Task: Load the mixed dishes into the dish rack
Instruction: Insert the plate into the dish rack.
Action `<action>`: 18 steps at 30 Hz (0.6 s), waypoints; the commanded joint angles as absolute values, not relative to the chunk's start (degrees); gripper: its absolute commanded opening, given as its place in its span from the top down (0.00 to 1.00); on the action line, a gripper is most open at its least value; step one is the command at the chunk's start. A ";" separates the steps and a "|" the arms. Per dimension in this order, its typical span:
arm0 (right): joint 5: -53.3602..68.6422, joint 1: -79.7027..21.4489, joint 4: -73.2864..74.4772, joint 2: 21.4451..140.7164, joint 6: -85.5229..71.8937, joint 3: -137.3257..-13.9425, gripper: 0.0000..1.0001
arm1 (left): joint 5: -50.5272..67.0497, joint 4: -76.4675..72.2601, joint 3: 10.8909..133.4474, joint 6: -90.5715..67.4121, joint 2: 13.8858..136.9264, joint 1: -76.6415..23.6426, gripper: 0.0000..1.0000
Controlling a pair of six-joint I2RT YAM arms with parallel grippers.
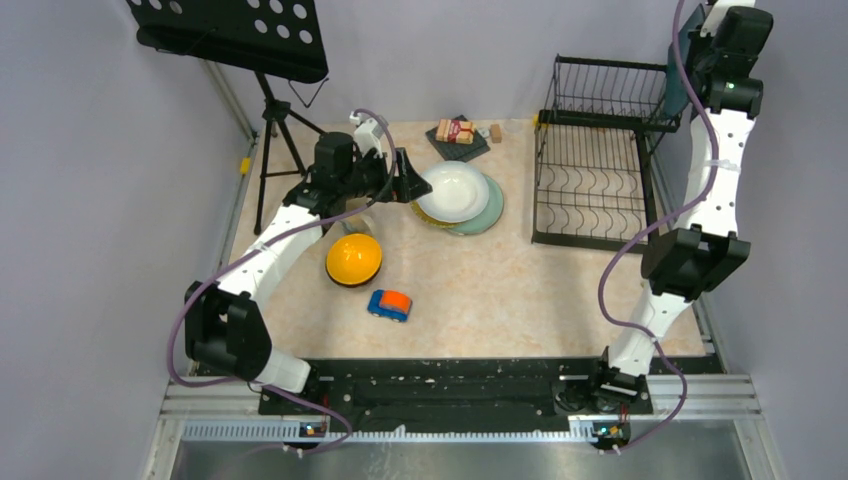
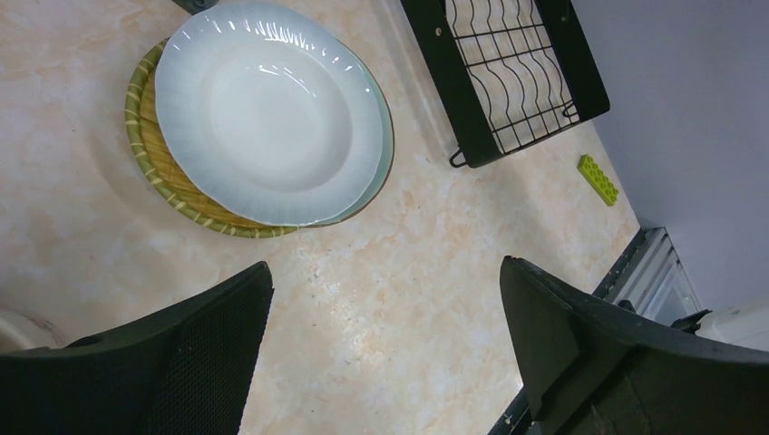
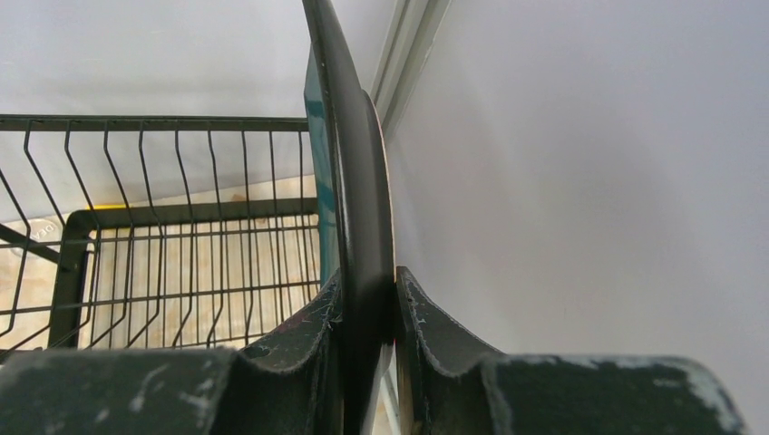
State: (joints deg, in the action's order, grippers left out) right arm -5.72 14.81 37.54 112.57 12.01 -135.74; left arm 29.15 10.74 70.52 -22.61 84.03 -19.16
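A stack of round plates lies at the table's back middle: a cream plate (image 2: 272, 109) on top, a yellowish woven one (image 2: 159, 168) and a mint-green one (image 2: 387, 136) under it. My left gripper (image 2: 385, 267) hovers open just left of the stack (image 1: 455, 192), nothing between its fingers. An orange-yellow bowl (image 1: 353, 258) sits upright in front of the left arm. My right gripper (image 3: 367, 290) is shut on the edge of the dark teal square plate (image 3: 349, 136), held upright above the right side of the dish rack (image 1: 595, 165).
A blue-and-orange toy car (image 1: 390, 304) lies near the bowl. A packet on a dark mat (image 1: 458, 133) sits at the back. A music stand on a tripod (image 1: 235, 35) stands at the back left. A green brick (image 2: 598, 178) lies beside the rack's corner.
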 commanded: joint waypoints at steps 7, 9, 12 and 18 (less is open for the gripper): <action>-4.73 15.19 28.23 110.83 12.54 -137.94 1.00 | 29.99 9.15 72.73 -22.23 84.48 -18.68 0.01; -5.08 15.20 28.65 111.62 12.61 -138.38 1.00 | 30.18 9.14 72.85 -22.32 84.58 -18.72 0.01; -6.72 15.20 28.63 112.46 13.15 -138.25 1.00 | 30.08 9.31 72.79 -22.28 84.55 -18.63 0.01; -4.92 15.20 30.67 115.17 15.11 -140.44 1.00 | 30.42 9.60 73.19 -22.24 85.05 -18.47 0.01</action>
State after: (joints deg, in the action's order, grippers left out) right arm -5.63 14.81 37.69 114.76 13.34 -135.81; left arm 29.17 10.79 70.52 -22.57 84.73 -18.83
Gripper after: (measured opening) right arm 0.195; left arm 0.986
